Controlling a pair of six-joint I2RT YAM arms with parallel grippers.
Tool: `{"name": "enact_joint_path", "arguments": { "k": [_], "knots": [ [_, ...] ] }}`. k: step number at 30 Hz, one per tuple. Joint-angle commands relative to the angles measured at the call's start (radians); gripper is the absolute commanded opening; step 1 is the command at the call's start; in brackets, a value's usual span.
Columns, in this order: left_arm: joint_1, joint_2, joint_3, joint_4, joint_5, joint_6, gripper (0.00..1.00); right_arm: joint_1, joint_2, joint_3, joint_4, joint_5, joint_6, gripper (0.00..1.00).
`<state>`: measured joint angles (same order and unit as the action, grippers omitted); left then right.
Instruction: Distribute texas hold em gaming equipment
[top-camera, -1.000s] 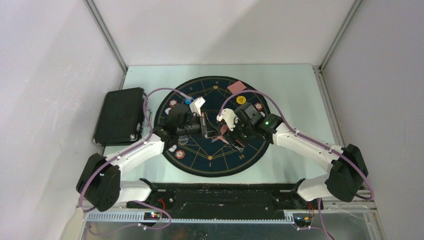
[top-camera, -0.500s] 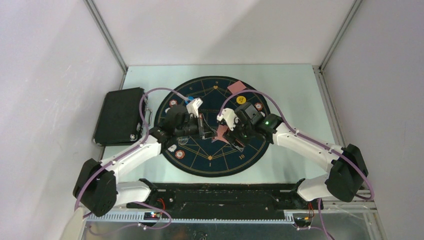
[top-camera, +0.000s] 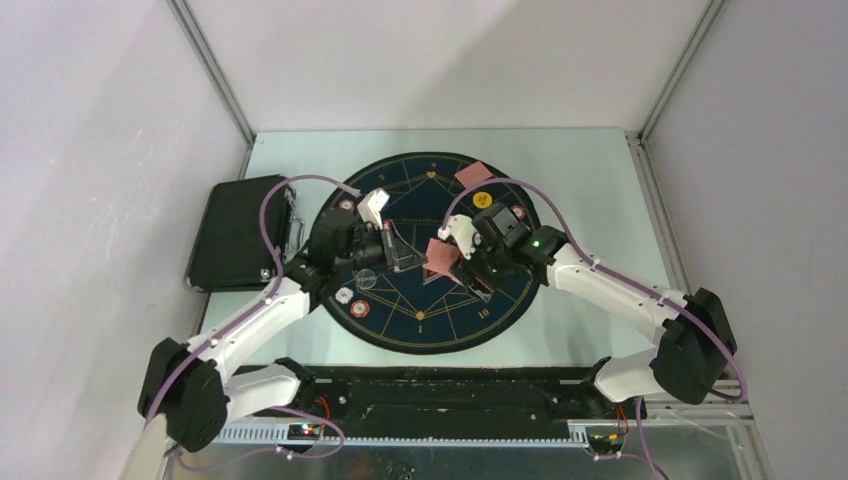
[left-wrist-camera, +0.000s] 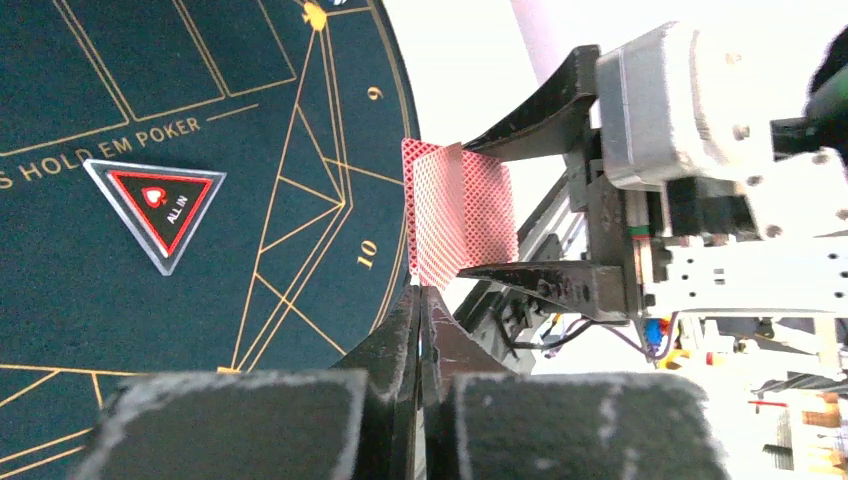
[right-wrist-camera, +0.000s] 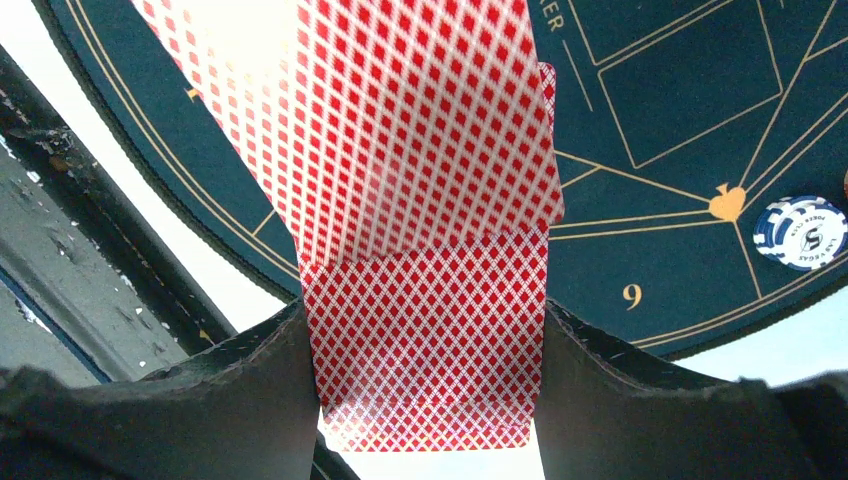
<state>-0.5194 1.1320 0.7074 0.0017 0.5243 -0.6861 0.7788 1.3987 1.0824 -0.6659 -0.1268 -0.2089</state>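
red-backed cards (right-wrist-camera: 425, 370) clamped in right tool (right-wrist-camera: 425, 330); left tool (left-wrist-camera: 418, 300) pinched closed, facing them; triangular token (left-wrist-camera: 155, 205) on dark mat (left-wrist-camera: 100, 320).

The pale table (top-camera: 590, 190) carries a dark round mat (top-camera: 445, 322) with gold lines at its middle. A black rectangular case (top-camera: 235, 232) lies at the left edge, seemingly just clear of the mat.

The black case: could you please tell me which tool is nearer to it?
Left. The left tool hangs over the mat right of the case; the right tool, gripping cards, sits farther right.
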Motion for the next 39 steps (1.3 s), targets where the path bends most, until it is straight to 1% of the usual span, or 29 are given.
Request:
{"name": "enact_joint_path", "arguments": {
  "k": [1,5,11,14,17,18,22,25,28,33,36,39],
  "knots": [
    [0.036,-0.065,-0.035,0.086,0.05,-0.059,0.0,-0.013,-0.011,0.018,0.035,0.016,0.024,0.0],
    [0.067,-0.068,-0.061,0.127,0.093,-0.112,0.0,-0.02,-0.018,0.018,0.043,0.018,0.034,0.0],
    [0.099,-0.04,-0.124,0.315,0.175,-0.273,0.0,-0.038,-0.026,0.018,0.054,0.03,0.058,0.0],
    [0.105,-0.047,-0.138,0.366,0.164,-0.323,0.0,-0.053,-0.028,0.017,0.06,0.034,0.075,0.0],
    [0.12,-0.056,-0.165,0.486,0.163,-0.395,0.0,-0.065,-0.031,0.018,0.064,0.033,0.086,0.0],
    [0.125,-0.054,-0.176,0.511,0.165,-0.434,0.0,-0.067,-0.032,0.019,0.066,0.035,0.089,0.0],
    [0.135,-0.033,-0.193,0.606,0.166,-0.513,0.0,-0.081,-0.037,0.019,0.074,0.056,0.11,0.0],
    [0.146,-0.014,-0.215,0.705,0.165,-0.58,0.0,-0.099,-0.043,0.018,0.079,0.065,0.138,0.0],
    [0.155,0.017,-0.213,0.718,0.144,-0.593,0.0,-0.113,-0.054,0.019,0.082,0.093,0.158,0.0],
    [0.175,0.088,-0.204,0.856,0.124,-0.665,0.0,-0.162,-0.078,0.018,0.08,0.164,0.203,0.0],
    [0.19,0.119,-0.179,0.867,0.104,-0.667,0.0,-0.182,-0.087,0.018,0.079,0.193,0.233,0.0],
    [0.198,0.161,-0.148,0.877,0.056,-0.662,0.0,-0.201,-0.093,0.018,0.069,0.255,0.255,0.0]
  ]
}}
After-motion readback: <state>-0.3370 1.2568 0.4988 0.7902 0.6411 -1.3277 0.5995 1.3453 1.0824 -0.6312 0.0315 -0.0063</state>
